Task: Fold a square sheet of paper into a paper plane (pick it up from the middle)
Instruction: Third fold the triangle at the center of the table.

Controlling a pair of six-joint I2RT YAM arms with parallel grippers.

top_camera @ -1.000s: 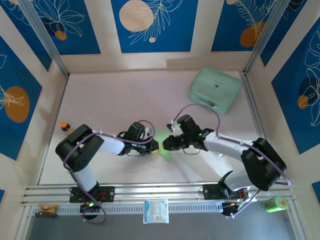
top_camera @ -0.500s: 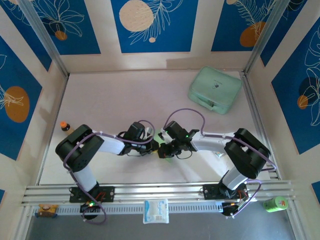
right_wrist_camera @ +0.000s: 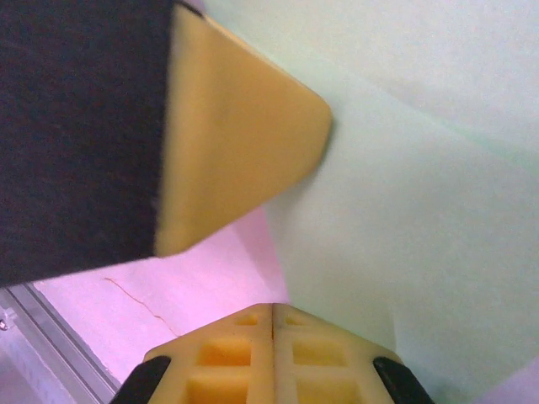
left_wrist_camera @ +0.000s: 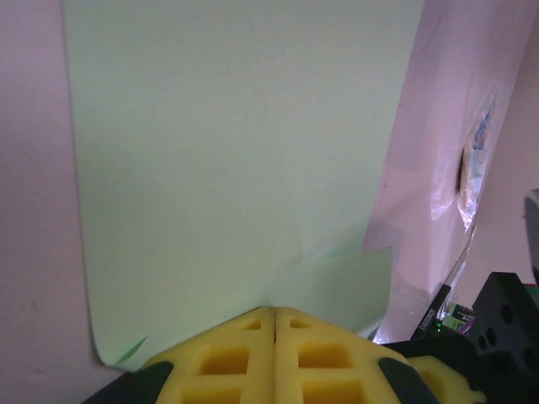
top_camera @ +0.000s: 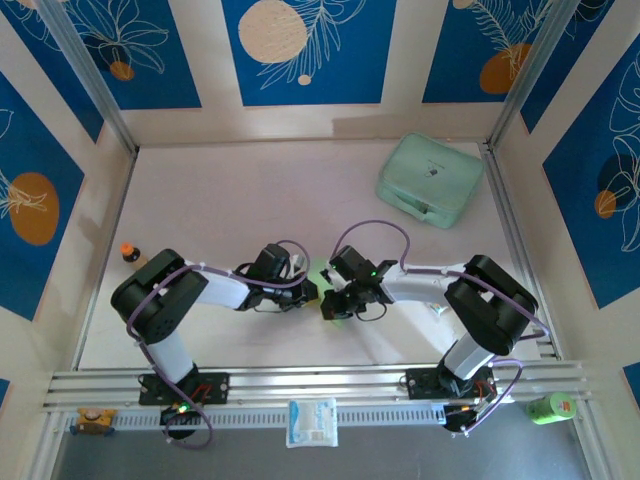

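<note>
Low over the near middle of the bench (top_camera: 220, 200), the left fingers (left_wrist_camera: 244, 341) are pressed fully together on the near edge of the square sheet of paper (left_wrist_camera: 236, 151), whose long axis runs straight away from their tips. The right fingers (right_wrist_camera: 240, 337) are shut tight too, hard against the sheet from the other side, though whether they actually nip it I can't quite tell. I count one sheet, two arms equally near it, and one mint-green case (top_camera: 430, 180).

square sheet of paper (left_wrist_camera: 236, 151) is showing light green | left gripper fingers (left_wrist_camera: 227, 362) are showing yellow | case (top_camera: 430, 180) is showing mint green | wall panels (top_camera: 305, 50) are showing blue, white leaf outlines
</note>
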